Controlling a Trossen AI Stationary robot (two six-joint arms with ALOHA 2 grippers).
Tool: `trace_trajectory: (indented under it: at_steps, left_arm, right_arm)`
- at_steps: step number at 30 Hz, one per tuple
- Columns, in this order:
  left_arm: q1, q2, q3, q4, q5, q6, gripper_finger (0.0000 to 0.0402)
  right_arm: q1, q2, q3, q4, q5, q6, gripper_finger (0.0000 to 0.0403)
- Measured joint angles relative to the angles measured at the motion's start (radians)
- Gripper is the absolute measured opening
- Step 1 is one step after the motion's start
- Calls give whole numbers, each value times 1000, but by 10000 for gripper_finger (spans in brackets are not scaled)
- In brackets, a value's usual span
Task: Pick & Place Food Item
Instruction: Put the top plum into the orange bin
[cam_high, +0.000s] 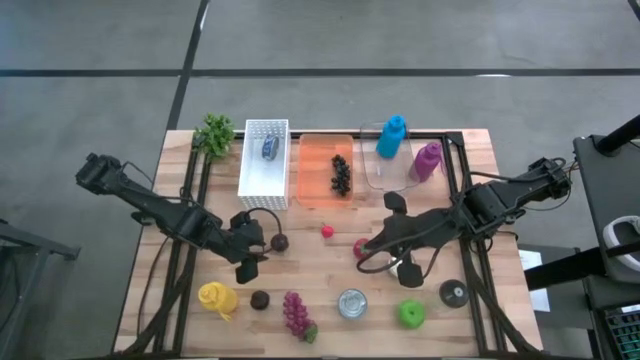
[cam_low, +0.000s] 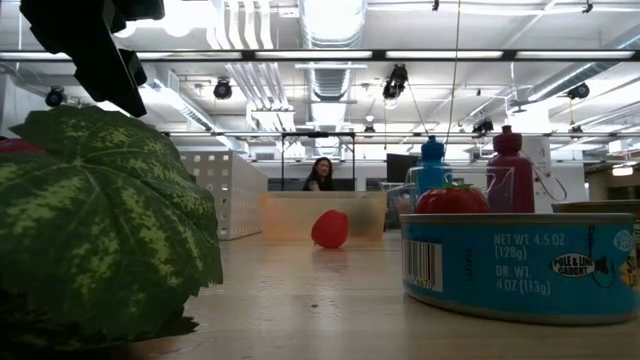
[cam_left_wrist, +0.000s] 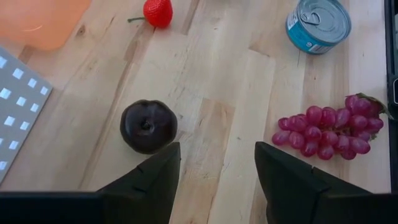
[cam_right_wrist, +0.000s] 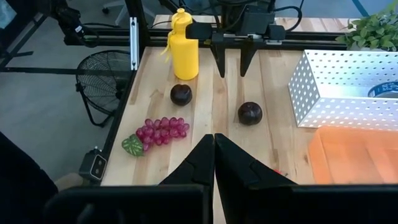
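Observation:
A dark plum (cam_left_wrist: 148, 126) rests on the wooden table (cam_high: 310, 270) near the white perforated bin (cam_high: 264, 163). My left gripper (cam_left_wrist: 217, 177) hovers open just short of it, with the plum ahead of one finger and not between the two; in the high view the gripper (cam_high: 250, 255) stands left of the plum (cam_high: 281, 241). My right gripper (cam_right_wrist: 213, 152) is shut on nothing and raised over the table's middle (cam_high: 375, 247), near a red tomato (cam_high: 360, 247). A strawberry (cam_high: 327, 232) lies between the arms.
At the back stand an orange bin (cam_high: 318, 185) holding dark grapes, a clear bin (cam_high: 372, 172) with a blue and a purple bottle, and a plant (cam_high: 214, 133). Along the near edge lie a yellow bottle (cam_high: 217, 298), a second plum (cam_high: 260, 299), red grapes (cam_high: 296, 313), a can (cam_high: 352, 303), a green apple (cam_high: 411, 314).

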Motion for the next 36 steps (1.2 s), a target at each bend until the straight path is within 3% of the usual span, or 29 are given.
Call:
trace_trajectory:
  at_steps: [24, 36]
  left_arm:
    - [5, 0, -2, 5, -1, 3, 189]
    - [11, 0, -88, 158, -41, -59, 207]
  right_arm:
    - [0, 0, 0, 0, 0, 0, 8]
    - [0, 0, 0, 0, 1, 0, 8]
